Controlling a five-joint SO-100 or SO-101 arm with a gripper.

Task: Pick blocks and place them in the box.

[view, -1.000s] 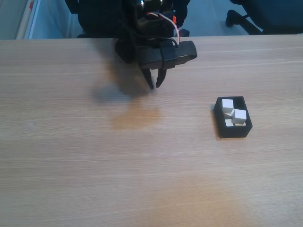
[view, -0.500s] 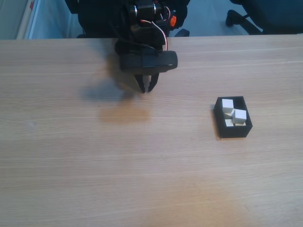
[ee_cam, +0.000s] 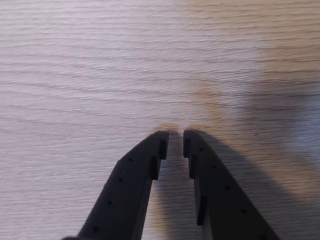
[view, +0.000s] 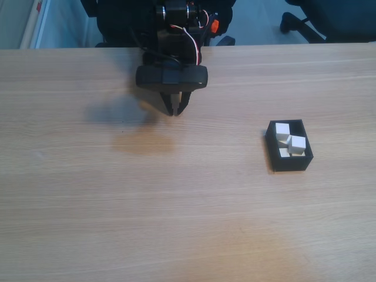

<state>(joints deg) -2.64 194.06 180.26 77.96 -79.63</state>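
The small white plain-faced cubes [view: 290,143] lie piled together inside the small black rectangular open-topped box [view: 288,163], which sits at the right of the fixed view, a little above mid-height; I can make out three or so cubes, one tilted on top of the others, though the exact count is hard to tell. The box rests flat on the light wooden table [view: 176,211]. My black two-finger gripper [view: 175,109] hangs in the upper middle of that view, well apart from the box, pointing down at bare wood with its shadow to its left. In the wrist view my fingertips [ee_cam: 175,141] stand nearly together, only a thin slit between them, with nothing held, above the wood grain.
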